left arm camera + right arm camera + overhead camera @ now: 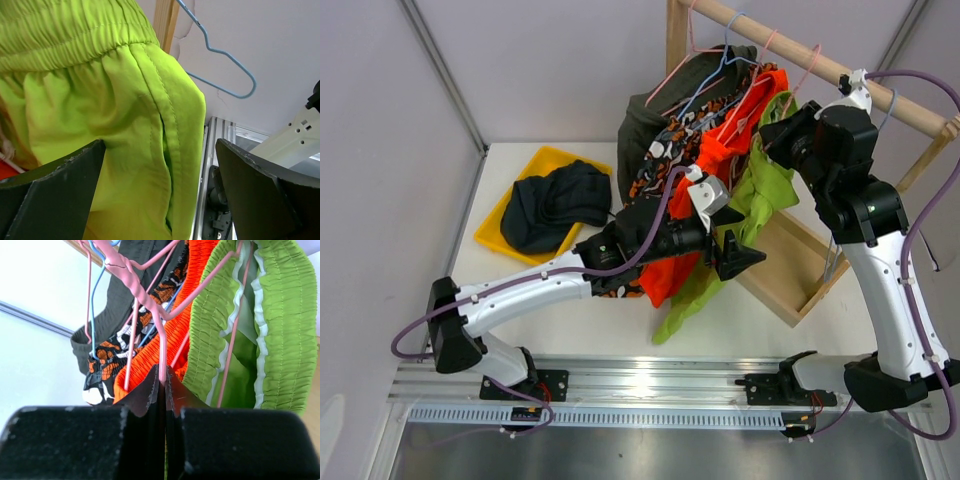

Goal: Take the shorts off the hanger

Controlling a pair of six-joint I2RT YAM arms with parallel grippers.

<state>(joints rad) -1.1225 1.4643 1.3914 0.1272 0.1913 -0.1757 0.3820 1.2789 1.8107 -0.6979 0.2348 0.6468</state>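
The wooden rail (pixel 790 45) runs above and behind your right claw (pixel 775 135), and four shorts hang from it in one tight bunch. Going away from that claw, you have the lime green shorts (pixel 765 185) nearest, then the orange shorts (pixel 720 150), the camouflage shorts (pixel 655 170) and the dark olive shorts (pixel 640 125) farthest. The navy shorts (pixel 555 205) are off the rail. They lie in the yellow tray (pixel 542 158) on the table (pixel 510 160), well apart from both claws, on the far side of your left arm.

Your left claw (pixel 728 238) is spread wide and grips nothing. In its wrist view the lime green cloth hangs just ahead of the gap and covers the side toward one finger (pixel 55 195). I cannot tell if it touches that finger. An empty blue hanger (pixel 225 52) hangs beyond the other finger.

Your right claw is fully closed, pinching the wire of a pink hanger (pixel 162 340) just below the twisted neck, with the waistbands close behind it.

Several pink wires cross there, so which shorts this hanger carries is hard to see. From above, the left arm hides the middle part of the orange and camouflage shorts.
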